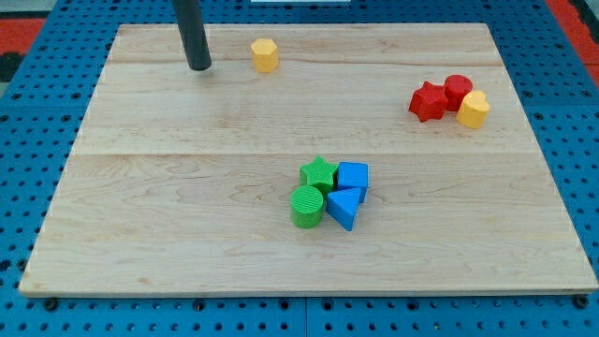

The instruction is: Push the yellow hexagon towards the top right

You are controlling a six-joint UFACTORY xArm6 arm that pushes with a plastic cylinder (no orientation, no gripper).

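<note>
My tip [199, 67] rests bare on the board [187, 234] — holding nothing — just left of the yellow hexagon [265, 54].

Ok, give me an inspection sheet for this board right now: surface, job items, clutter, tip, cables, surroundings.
Surface: pale wooden board, flat.
Job's things: yellow hexagon near the view's top, left of centre.
Clutter: red star, red cylinder and a second yellow block clustered at the view's right; green star, green cylinder, blue cube and blue triangle clustered below centre.
Grippers: none; my tip stands left of the yellow hexagon, apart.
Cables: nothing seen.
Surroundings: blue pegboard.
</note>
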